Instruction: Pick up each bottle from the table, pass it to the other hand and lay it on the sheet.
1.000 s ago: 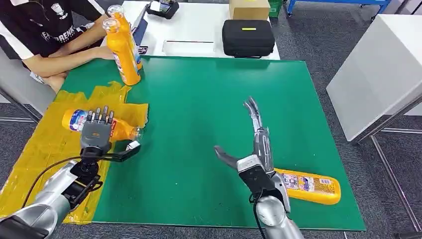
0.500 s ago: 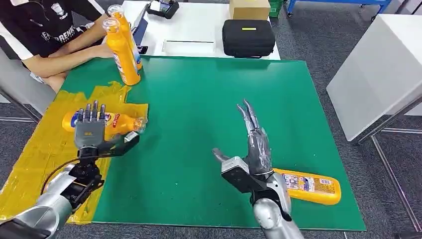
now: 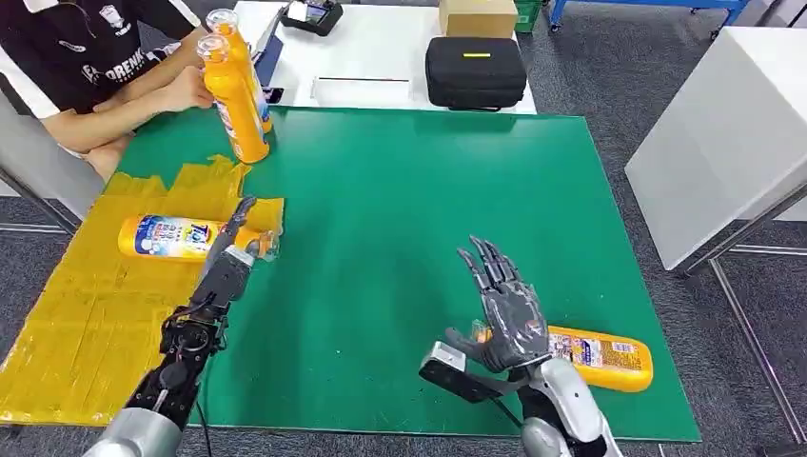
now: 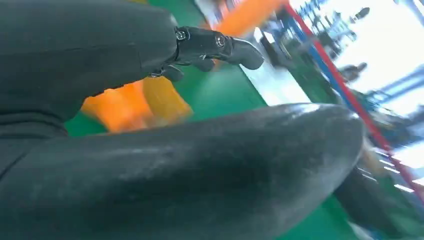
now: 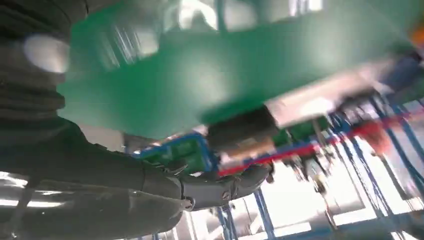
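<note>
One orange bottle [image 3: 181, 237] lies flat on the yellow sheet [image 3: 95, 305] at the table's left. My left hand [image 3: 226, 262] is edge-on beside that bottle's cap end, fingers straight, holding nothing. A second orange bottle [image 3: 595, 357] lies on the green mat [image 3: 381, 228] near the front right corner. My right hand [image 3: 504, 305] hovers with spread fingers just left of it, empty. In the left wrist view the blurred bottle [image 4: 125, 105] shows beyond my thumb [image 4: 200, 165].
A person [image 3: 86, 67] sits at the back left beside two upright orange bottles [image 3: 233, 86] at the mat's far corner. Behind the mat stand a black case [image 3: 474, 71] and a cardboard box [image 3: 476, 16]. A white table [image 3: 723, 124] stands to the right.
My left hand turned edge-on and moved right off the bottle on the sheet. My right hand dropped lower and rightward toward the front-right bottle.
</note>
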### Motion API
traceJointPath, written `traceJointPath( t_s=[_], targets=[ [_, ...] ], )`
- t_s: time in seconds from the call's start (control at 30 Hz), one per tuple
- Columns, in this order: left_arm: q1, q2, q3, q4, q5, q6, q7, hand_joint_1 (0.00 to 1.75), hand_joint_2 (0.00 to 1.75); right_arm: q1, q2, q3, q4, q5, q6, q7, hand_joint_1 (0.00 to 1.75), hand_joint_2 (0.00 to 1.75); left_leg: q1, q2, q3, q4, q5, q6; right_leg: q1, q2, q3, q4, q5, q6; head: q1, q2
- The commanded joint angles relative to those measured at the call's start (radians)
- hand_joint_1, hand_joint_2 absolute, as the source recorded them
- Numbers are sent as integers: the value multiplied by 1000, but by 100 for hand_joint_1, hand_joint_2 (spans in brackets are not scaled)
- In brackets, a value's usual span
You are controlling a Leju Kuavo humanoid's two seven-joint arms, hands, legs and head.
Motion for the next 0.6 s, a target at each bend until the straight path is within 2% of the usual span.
traceJointPath(
  t_s=[0.03,0.07,0.13,0.17,0.2,0.23,0.27,0.4,0.53,0.6],
  targets=[
    [88,-28,-125,-242,235,-203,1,0,0,103,-143,-125,-22,-63,82,-46,0,175,0,-5,9,2,-6,2,1,-4,11,2,-7,-7,0,0],
    [101,-29,-139,-269,277,-234,1,0,0,101,-144,-160,-3,-72,91,-49,0,175,0,-3,6,1,-4,2,0,-3,7,0,-4,-5,0,0],
    [128,-37,-155,-316,339,-286,1,0,0,107,-136,-231,32,-93,102,-65,0,175,-1,-2,9,2,-7,2,1,-1,10,1,-6,-6,0,0],
    [132,-43,-157,-319,345,-288,1,0,0,114,-142,-247,44,-92,101,-67,0,175,0,-3,5,0,-4,1,0,-2,6,0,-3,-4,0,0],
    [136,-48,-157,-321,350,-289,1,0,175,117,-139,-268,56,-90,94,-72,0,175,0,-3,7,1,-5,2,1,-2,9,0,-4,-5,0,0],
    [148,-53,-153,-338,365,-303,1,0,175,112,-119,-305,82,-69,80,-77,0,175,0,-5,10,1,-7,2,1,-4,12,0,-6,-7,0,0],
    [149,-55,-151,-338,366,-303,1,0,175,107,-113,-315,90,-66,76,-78,0,175,0,-4,7,0,-5,1,1,-3,8,-1,-4,-5,0,0],
    [152,-53,-151,-340,368,-306,1,0,175,97,-107,-315,100,-59,74,-79,0,175,0,-1,7,0,-5,1,1,0,7,-1,-3,-4,0,0],
    [122,-71,-126,-264,335,-289,1,0,175,77,-54,-401,126,12,69,-30,0,175,1,-1,4,-1,-3,1,1,-1,5,-1,-2,-3,0,0],
    [110,-79,-125,-238,324,-289,1,0,175,83,-38,-439,128,35,91,-37,0,175,1,-2,12,-1,-7,1,2,-1,12,-1,-5,-7,0,0]
  ],
)
